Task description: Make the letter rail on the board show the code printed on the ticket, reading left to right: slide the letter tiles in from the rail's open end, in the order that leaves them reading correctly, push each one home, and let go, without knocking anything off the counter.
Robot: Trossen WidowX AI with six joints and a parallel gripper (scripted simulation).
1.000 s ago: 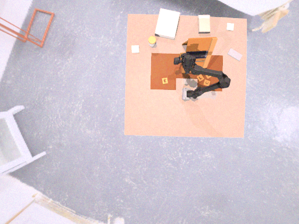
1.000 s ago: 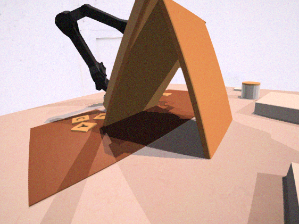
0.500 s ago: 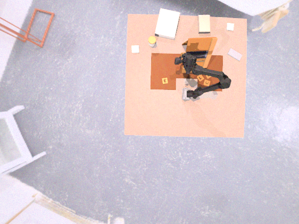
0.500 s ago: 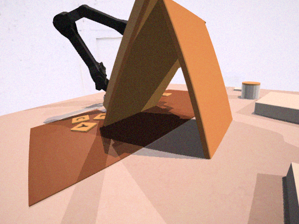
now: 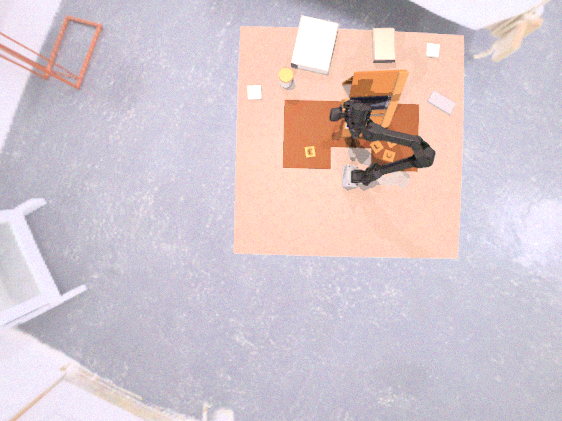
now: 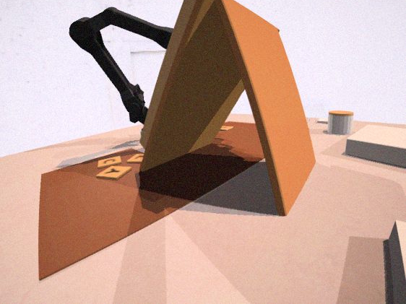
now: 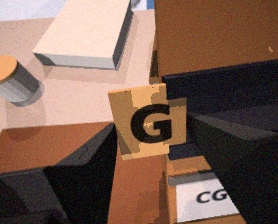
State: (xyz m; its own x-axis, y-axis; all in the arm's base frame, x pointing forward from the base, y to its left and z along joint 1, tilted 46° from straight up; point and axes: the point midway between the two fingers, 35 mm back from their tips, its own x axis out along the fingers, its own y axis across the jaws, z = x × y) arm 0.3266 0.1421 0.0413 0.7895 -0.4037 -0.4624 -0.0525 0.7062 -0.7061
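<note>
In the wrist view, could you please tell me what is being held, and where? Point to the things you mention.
A square orange tile lettered G (image 7: 151,122), gripped by its left and right side edges as seen there.

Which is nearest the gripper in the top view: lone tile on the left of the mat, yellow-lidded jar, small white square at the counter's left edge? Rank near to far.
1. Lone tile: on the mat's left part, below and left of the gripper.
2. Yellow-lidded jar: off the mat, upper left.
3. Small white square: far left, by the counter edge.
</note>
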